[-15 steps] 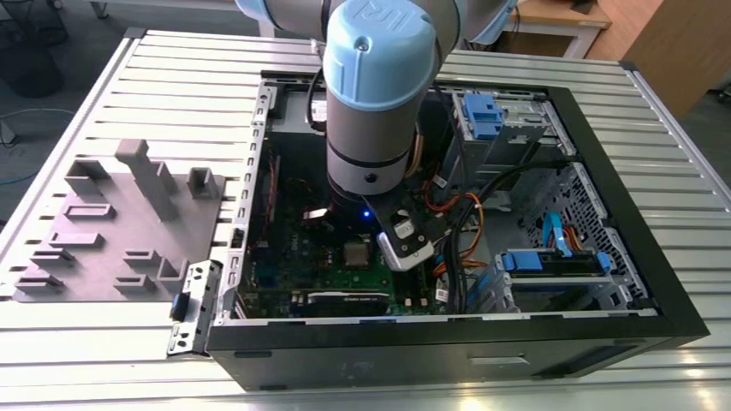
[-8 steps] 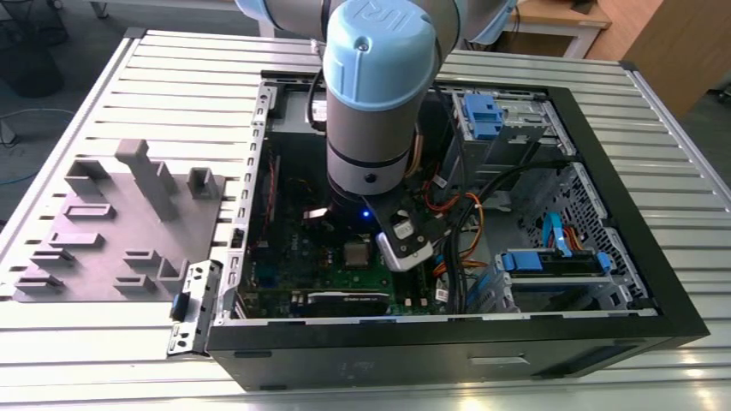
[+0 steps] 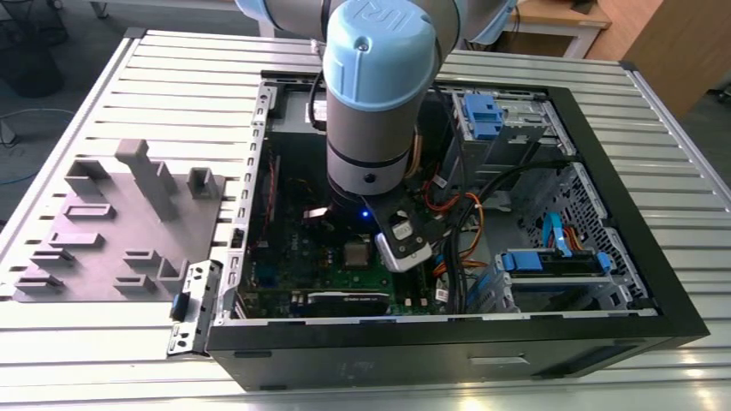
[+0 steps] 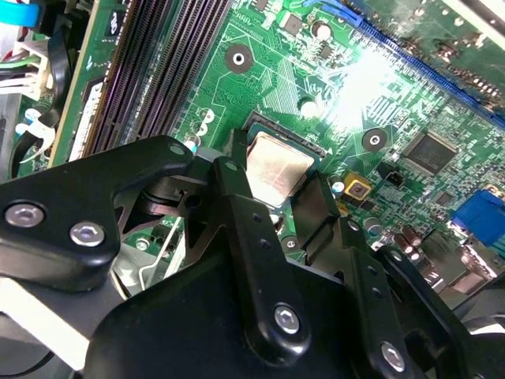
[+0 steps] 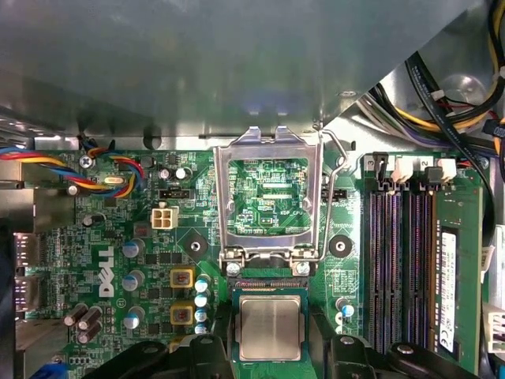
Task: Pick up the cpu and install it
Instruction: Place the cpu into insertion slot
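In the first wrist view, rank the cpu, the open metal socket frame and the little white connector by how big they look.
Largest: the metal socket frame.
Next: the cpu, a bit smaller.
Smallest: the white connector, by far.

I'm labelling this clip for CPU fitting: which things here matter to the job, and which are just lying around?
Job: cpu; gripper close over it; open socket frame.
Just there: grey tray; memory slots; cables.
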Motion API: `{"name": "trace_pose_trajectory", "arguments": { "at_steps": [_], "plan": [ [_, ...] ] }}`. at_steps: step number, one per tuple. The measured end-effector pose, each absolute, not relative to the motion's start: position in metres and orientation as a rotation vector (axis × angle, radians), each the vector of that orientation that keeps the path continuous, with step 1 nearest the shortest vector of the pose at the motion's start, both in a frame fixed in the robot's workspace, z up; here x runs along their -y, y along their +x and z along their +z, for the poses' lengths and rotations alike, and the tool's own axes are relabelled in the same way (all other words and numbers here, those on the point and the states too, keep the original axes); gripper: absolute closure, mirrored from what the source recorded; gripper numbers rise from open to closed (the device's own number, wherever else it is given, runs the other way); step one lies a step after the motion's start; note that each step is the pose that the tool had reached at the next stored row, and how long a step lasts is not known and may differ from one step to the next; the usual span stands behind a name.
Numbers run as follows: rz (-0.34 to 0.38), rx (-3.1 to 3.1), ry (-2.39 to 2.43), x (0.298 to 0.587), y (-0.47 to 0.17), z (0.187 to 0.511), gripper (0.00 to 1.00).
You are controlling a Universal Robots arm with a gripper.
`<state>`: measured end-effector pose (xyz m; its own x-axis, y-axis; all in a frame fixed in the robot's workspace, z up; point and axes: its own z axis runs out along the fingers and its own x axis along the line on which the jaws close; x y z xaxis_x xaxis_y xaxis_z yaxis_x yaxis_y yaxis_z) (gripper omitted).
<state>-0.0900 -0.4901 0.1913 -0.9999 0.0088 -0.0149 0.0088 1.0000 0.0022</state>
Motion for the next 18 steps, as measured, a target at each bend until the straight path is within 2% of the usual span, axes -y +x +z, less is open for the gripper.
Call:
{"name": "trace_pose_trajectory", "arguments": {
  "at_steps": [18],
  "plan": [
    [0.003,-3.118,0.014,0.4901,-0.0910,0.1867,0.53]
  ]
}}
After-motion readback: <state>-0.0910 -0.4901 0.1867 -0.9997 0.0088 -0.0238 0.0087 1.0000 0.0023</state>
